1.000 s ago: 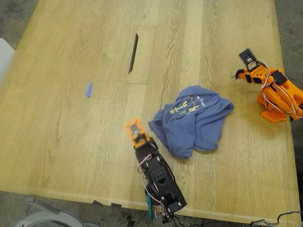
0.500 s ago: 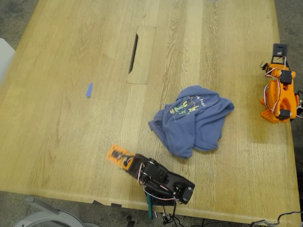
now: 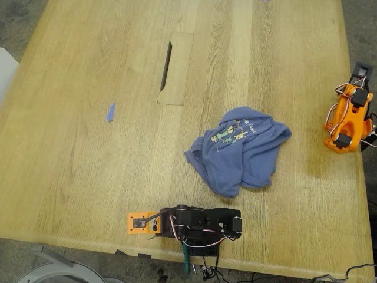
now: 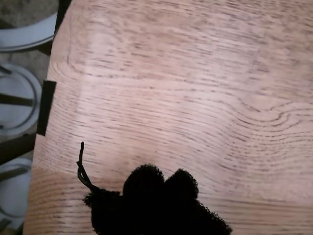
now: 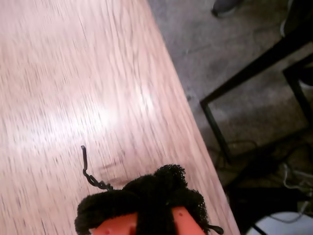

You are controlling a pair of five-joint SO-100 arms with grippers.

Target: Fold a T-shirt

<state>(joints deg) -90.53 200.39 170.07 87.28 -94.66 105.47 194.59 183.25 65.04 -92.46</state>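
Across the wooden table (image 3: 88, 177) the T-shirt (image 3: 238, 150) lies crumpled in a loose heap, print side up, toward the exterior view's right of centre, touched by neither arm. A long slot (image 3: 166, 65) is cut into the tabletop beyond it, and a small blue tape scrap (image 3: 111, 112) sits well apart on the exterior view's left.

My first gripper (image 3: 139, 223) lies low along the near table edge, pointing to the exterior view's left, away from the shirt and well apart from it. Its wrist view shows only bare wood and the table's edge ahead of its dark foam-padded tips (image 4: 156, 183), which sit close together with nothing between them.

My second gripper (image 3: 360, 72) is folded back at the table's edge on the exterior view's right, also well apart from the shirt. Its padded tips (image 5: 166, 183) meet over bare wood by the edge, holding nothing.
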